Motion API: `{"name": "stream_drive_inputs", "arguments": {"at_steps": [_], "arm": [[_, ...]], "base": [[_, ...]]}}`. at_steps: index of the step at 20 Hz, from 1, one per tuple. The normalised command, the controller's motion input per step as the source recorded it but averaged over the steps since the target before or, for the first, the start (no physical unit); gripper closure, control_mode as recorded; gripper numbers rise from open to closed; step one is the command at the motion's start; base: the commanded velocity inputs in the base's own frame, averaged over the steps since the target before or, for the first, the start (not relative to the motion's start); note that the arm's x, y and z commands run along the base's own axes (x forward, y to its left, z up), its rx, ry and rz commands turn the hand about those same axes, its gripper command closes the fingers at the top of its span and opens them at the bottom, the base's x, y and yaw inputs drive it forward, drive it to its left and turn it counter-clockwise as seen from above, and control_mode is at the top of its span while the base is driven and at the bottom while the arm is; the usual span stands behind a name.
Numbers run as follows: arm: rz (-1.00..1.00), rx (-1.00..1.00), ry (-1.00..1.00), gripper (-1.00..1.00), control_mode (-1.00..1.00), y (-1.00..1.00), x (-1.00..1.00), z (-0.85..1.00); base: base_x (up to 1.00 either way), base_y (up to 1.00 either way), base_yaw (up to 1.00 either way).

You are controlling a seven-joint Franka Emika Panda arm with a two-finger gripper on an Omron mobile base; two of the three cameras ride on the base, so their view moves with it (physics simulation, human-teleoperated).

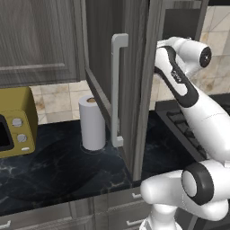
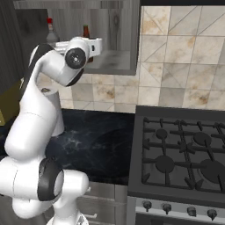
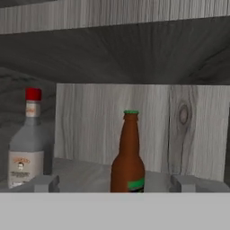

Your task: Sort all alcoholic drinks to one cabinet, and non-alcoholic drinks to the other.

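Two alcoholic drinks stand on the shelf of the open upper cabinet (image 2: 115, 61). A slim brown bottle (image 3: 128, 157) with a green cap and label stands upright in the middle of the hand view. My gripper (image 3: 114, 182) is open, its fingertips (image 3: 45, 182) set wide on either side of that bottle with a gap on each side. A stouter clear-grey bottle (image 3: 27, 146) with a red cap stands to its left. From the right base view the grey bottle (image 2: 51, 31) and the brown bottle (image 2: 86, 31) show behind my hand. The non-alcoholic drinks are out of view.
The cabinet door (image 1: 117, 90) hangs open beside my arm, its long handle facing the left base camera. A paper towel roll (image 1: 92, 122) and a yellow toaster oven (image 1: 15, 121) sit on the dark counter (image 1: 58, 166). A gas stove (image 2: 180, 151) lies to the right.
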Motion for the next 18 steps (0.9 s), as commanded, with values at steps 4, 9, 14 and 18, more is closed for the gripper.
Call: {"name": "stream_drive_inputs", "arguments": {"at_steps": [4,9,14,18], "arm": [[0.00,0.00,0.00,-1.00,-1.00,-0.03,-1.00,0.25],[0.00,-0.04,0.01,-1.00,-1.00,-0.10,-1.00,0.05],[0.00,-0.11,0.12,-1.00,-1.00,-0.07,-0.99,-0.05],[0.00,-0.13,0.24,-1.00,-1.00,-0.04,-0.88,-0.27]], "base": [[0.00,0.00,0.00],[0.00,0.00,0.00],[0.00,0.00,0.00],[0.00,0.00,0.00]]}}
